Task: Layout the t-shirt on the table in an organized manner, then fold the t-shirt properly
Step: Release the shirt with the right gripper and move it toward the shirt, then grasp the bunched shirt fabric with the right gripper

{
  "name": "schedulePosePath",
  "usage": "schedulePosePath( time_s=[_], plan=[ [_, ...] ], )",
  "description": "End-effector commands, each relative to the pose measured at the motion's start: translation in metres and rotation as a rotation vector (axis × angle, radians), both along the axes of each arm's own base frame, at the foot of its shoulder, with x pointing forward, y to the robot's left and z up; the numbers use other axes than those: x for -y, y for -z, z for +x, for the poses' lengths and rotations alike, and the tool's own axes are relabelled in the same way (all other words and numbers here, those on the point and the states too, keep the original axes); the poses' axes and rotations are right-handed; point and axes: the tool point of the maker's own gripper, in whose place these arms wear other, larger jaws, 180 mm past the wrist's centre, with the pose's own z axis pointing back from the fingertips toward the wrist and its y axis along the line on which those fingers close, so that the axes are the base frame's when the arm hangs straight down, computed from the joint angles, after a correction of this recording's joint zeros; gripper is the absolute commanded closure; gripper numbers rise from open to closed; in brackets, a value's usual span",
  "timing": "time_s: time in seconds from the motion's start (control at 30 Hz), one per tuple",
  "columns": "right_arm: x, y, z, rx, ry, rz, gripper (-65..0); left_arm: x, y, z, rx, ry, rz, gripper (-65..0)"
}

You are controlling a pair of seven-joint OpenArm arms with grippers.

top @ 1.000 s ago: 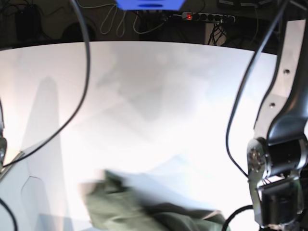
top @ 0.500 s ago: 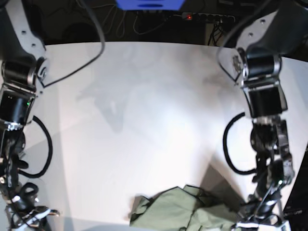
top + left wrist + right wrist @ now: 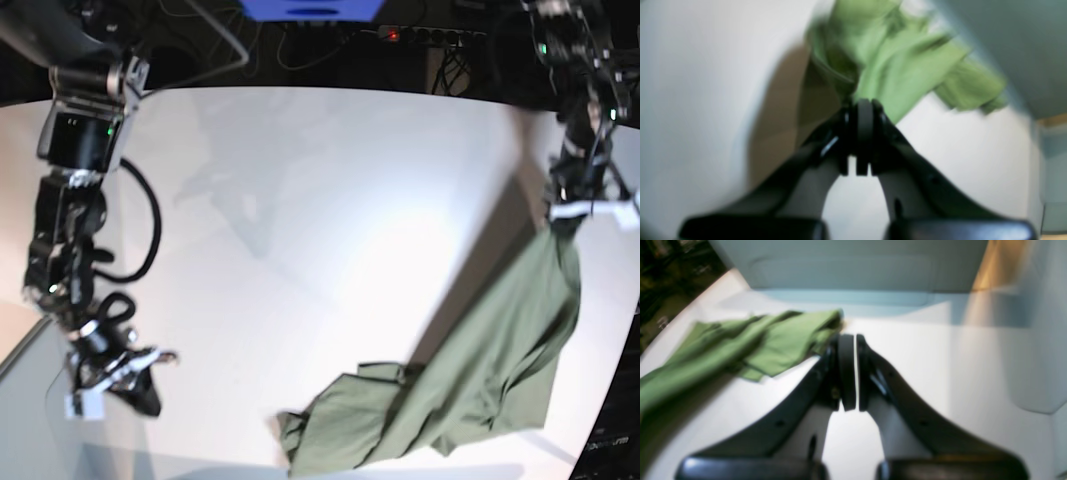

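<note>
- While our left hand [image 3: 568,215] is raised at the base view's right, clamped on the olive t-shirt [image 3: 480,385], the shirt hangs down onto the white bench [image 3: 320,200].
- Our right hand [image 3: 140,385] hangs low by the bench's near edge, pinched closed, holding nothing.

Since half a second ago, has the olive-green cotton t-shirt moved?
Yes. The olive-green cotton t-shirt has been pulled up from the near edge of the white table, one end raised toward the right side.

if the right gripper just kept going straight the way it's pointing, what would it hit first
Probably bare table. In the right wrist view the shut right gripper points past the t-shirt, whose edge lies just left of its tips. Depth is blurry, so it might brush that edge.
</note>
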Motion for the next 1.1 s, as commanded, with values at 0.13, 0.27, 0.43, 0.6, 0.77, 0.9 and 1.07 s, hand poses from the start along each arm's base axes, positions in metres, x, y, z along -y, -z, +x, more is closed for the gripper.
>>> schedulePosePath(
  time_s=[0.13, 0.27, 0.43, 0.6, 0.77, 0.9, 1.07],
  plan=[
    [-0.043, 0.013, -0.011, -0.018, -0.113, -0.021, 0.0, -0.050, -0.004, -0.069, -0.017, -0.144, -0.024, -0.1],
    [-0.083, 0.036, -0.025, -0.072, -0.197, -0.008, 0.0, -0.078, 0.002, -0.116, -0.082, -0.231, -0.006, -0.1],
    [-0.143, 0.068, -0.046, -0.157, -0.336, -0.003, -6.0, -0.085, -0.008, -0.137, -0.067, -0.186, 0.049, -0.1],
    [-0.196, 0.097, -0.065, -0.244, -0.441, 0.028, -23.0, -0.094, -0.017, -0.154, -0.053, -0.191, 0.093, -0.1],
    [-0.233, 0.110, -0.065, -0.312, -0.469, 0.104, -32.6, -0.109, -0.021, -0.172, -0.111, -0.214, 0.080, -0.1],
    [-0.260, 0.116, -0.065, -0.358, -0.495, 0.149, -34.8, -0.122, -0.030, -0.179, -0.123, -0.242, 0.076, -0.1],
    [-0.268, 0.124, -0.061, -0.368, -0.482, 0.189, -34.8, -0.123, -0.028, -0.190, -0.181, -0.237, 0.033, -0.1]
  ],
)
